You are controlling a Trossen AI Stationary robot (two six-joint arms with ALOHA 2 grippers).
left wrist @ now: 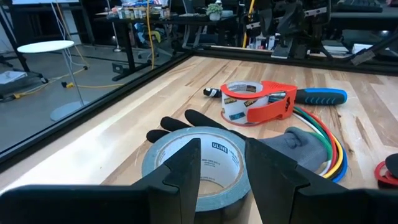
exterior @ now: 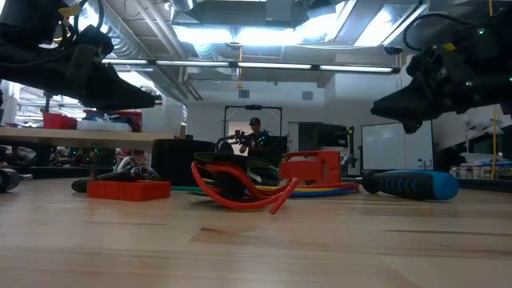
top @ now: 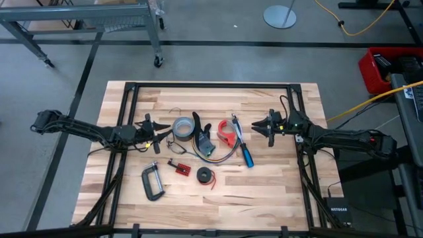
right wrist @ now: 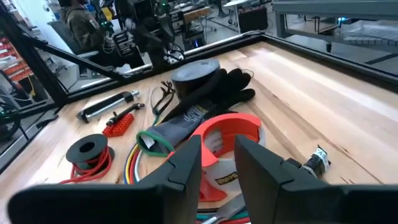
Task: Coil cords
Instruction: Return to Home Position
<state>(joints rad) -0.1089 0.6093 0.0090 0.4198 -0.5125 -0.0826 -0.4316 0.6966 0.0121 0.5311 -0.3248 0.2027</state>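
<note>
The black-and-red cord point(top: 206, 176) lies coiled near the table's middle front; its red loop also shows in the low view point(exterior: 240, 194) and in the right wrist view point(right wrist: 87, 155). The multicoloured cord point(top: 223, 156) lies in a loop under a black glove point(top: 203, 135) and beside the blue-handled screwdriver point(top: 246, 154); its strands show in the left wrist view point(left wrist: 324, 142). My left gripper point(top: 160, 134) hovers open just left of the grey tape roll point(top: 183, 127). My right gripper point(top: 258, 127) hovers open just right of the red tape dispenser point(top: 228, 131). Both are empty.
A C-clamp point(top: 152, 183) and a small red block point(top: 178, 167) lie at the front left of the cluster. A thin dark wire point(top: 175, 112) lies behind the tape roll. Bare wood lies along the table's front edge point(top: 211, 211) and its far side.
</note>
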